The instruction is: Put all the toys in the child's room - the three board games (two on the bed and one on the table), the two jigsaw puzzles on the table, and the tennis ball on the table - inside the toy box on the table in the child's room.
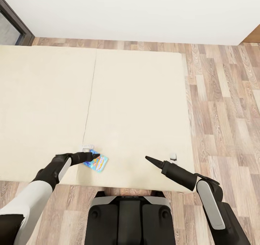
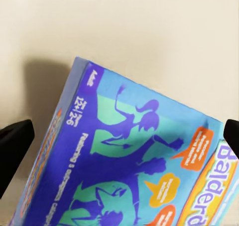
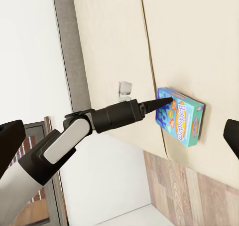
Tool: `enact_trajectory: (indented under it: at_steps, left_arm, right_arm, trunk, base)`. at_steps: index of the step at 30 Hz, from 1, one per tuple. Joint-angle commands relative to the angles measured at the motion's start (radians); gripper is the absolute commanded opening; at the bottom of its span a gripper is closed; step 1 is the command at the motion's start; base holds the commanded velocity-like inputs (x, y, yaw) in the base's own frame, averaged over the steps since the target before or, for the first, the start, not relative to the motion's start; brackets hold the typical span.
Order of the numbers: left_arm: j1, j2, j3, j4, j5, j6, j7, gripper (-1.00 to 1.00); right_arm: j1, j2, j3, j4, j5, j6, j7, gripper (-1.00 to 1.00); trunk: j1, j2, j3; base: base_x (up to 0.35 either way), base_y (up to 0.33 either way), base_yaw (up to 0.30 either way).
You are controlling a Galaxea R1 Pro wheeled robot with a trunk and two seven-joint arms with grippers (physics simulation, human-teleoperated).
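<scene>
The blue game box (image 1: 96, 162) lies flat on the beige bed (image 1: 137, 104), close to the near edge and just in front of my robot's base. My left gripper (image 1: 94, 156) hangs right over the box's far-left part; in the left wrist view the box lid (image 2: 134, 161) sits between the two dark fingertips (image 2: 14, 148), which stand spread wide to either side, apart from it. So I judge this to be the pickup of one bed game, with the grasp not yet made.

The right gripper (image 1: 148, 158) hovers over bare mattress, well apart from the box, carrying nothing. From the head view its fingers look drawn to a point, but in the right wrist view the tips (image 3: 10, 146) sit at the frame edges, so I cannot tell its state for certain.

Next I would need to lower the left arm until the fingers straddle the box's edge, then close. The box is thin and flat, so catching an edge will be fiddly.
</scene>
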Motion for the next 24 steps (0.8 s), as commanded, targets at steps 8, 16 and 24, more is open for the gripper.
enact_trajectory:
  at_steps: [8,16,24]
  left_arm:
    - [0.001,0.022,-0.008,-0.001,-0.001,0.062,0.003,1.0]
    - [0.0,0.027,-0.013,-0.001,-0.002,0.068,0.002,1.0]
    - [0.0,0.026,-0.018,-0.001,-0.001,0.069,0.002,1.0]
  right_arm:
    - [0.0,0.0,0.0,0.0,0.0,0.006,0.002,1.0]
    - [0.0,0.001,0.0,0.0,0.0,0.006,0.002,1.0]
    - [0.0,0.001,0.0,0.001,0.0,0.006,0.003,1.0]
  trunk:
    - [0.001,-0.001,-0.001]
    - [0.001,-0.001,-0.001]
    - [0.001,-0.001,-0.001]
  base:
    - [0.0,0.0,0.0]
    - [0.0,0.0,0.0]
    - [0.0,0.0,0.0]
